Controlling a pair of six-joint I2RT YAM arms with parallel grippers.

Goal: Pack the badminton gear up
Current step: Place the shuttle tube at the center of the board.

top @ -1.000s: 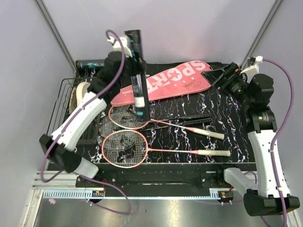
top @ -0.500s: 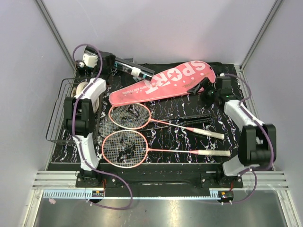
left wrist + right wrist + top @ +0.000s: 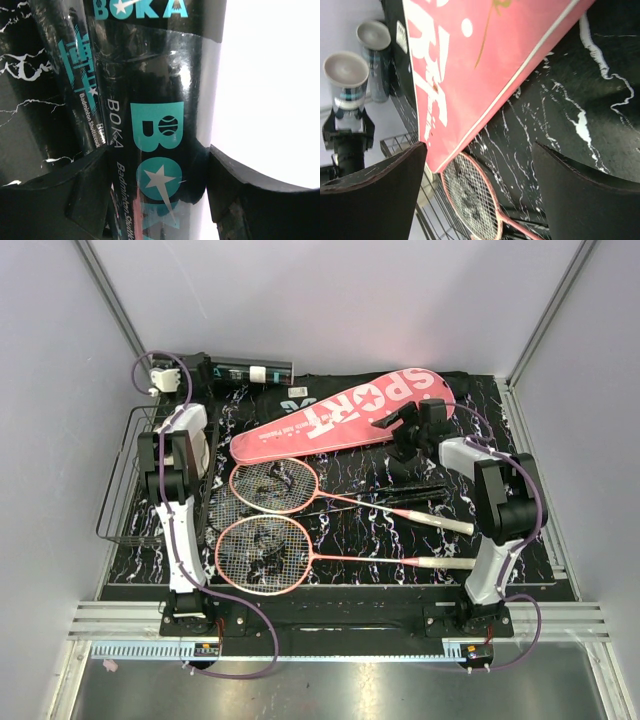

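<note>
Two rackets (image 3: 270,485) lie close together — your left gripper (image 3: 157,185) grips the dark tube (image 3: 155,125) far left, your right gripper (image 3: 480,185) hangs spread wide above the pink case (image 3: 340,415).

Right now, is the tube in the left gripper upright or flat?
Flat: the dark tube runs sideways across the back of the mat, held by the left gripper.
</note>
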